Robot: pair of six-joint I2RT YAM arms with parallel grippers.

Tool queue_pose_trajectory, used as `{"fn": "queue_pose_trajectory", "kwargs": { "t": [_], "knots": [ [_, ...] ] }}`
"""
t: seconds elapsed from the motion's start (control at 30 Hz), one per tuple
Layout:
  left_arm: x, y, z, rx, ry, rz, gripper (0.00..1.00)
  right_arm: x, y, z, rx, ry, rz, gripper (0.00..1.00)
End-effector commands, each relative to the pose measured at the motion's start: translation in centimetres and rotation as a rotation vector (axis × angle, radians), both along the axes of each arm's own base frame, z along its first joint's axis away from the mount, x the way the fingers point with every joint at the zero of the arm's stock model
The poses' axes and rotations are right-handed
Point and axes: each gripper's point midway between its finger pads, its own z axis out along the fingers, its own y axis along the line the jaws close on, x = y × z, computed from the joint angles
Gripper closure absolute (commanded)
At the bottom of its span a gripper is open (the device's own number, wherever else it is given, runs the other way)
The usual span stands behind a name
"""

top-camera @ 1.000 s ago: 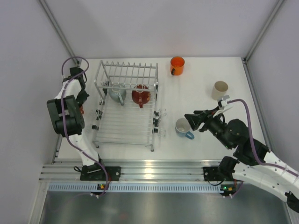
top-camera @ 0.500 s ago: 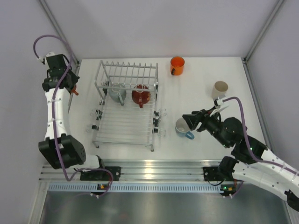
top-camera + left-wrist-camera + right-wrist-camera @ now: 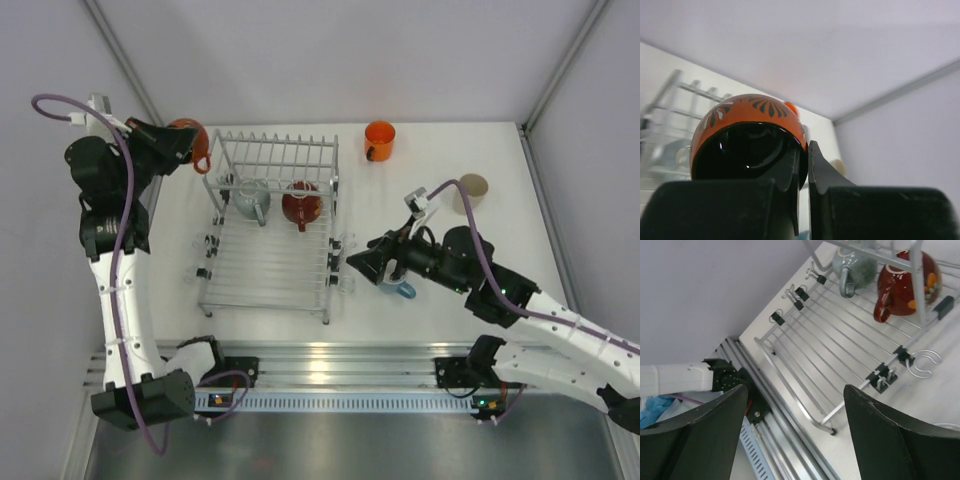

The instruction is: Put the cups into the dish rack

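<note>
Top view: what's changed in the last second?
The left end effector, shut on the dark orange mug, swung up and away to the rack's far left corner. The right end effector slid left over the blue mug toward the rack, opening wider. Everything else stayed put.

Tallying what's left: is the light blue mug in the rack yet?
Out. The light blue mug sits on the table, right of the dish rack, outside its wires.

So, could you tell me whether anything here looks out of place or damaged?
Nothing stands out. The grey mug and red mug lie tipped inside the dish rack, which looks deliberate; nothing appears spilled or broken.
</note>
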Motion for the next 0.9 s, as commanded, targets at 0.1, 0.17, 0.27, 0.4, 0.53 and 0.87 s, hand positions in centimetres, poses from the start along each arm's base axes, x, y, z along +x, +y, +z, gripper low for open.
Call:
{"fn": "queue_pose_trajectory", "kwargs": {
  "t": [0.1,0.17,0.27,0.4,0.53,0.87],
  "knots": [
    [-6.7,-8.3,8.8,-0.054,-0.385,-0.405,1.00,-1.4,5.2,9.2,0.231,-0.065,0.221,0.20],
    [-8.3,-10.2,9.2,-0.071,-0.440,-0.439,1.00,-1.8,7.0,10.8,0.281,-0.059,0.300,0.20],
    [-10.5,-13.9,8.9,-0.131,-0.484,-0.571,1.00,-2.3,8.8,13.2,0.387,-0.044,0.384,0.21],
    [-12.9,-16.6,8.5,-0.174,-0.508,-0.686,1.00,-1.9,10.5,14.7,0.452,-0.009,0.429,0.24],
    [-14.9,-17.8,8.5,-0.211,-0.550,-0.752,1.00,-1.0,12.0,14.6,0.452,0.006,0.424,0.26],
    [-16.5,-18.2,6.6,-0.246,-0.539,-0.804,1.00,-1.4,12.9,14.7,0.503,-0.027,0.413,0.30]
  ]
}}
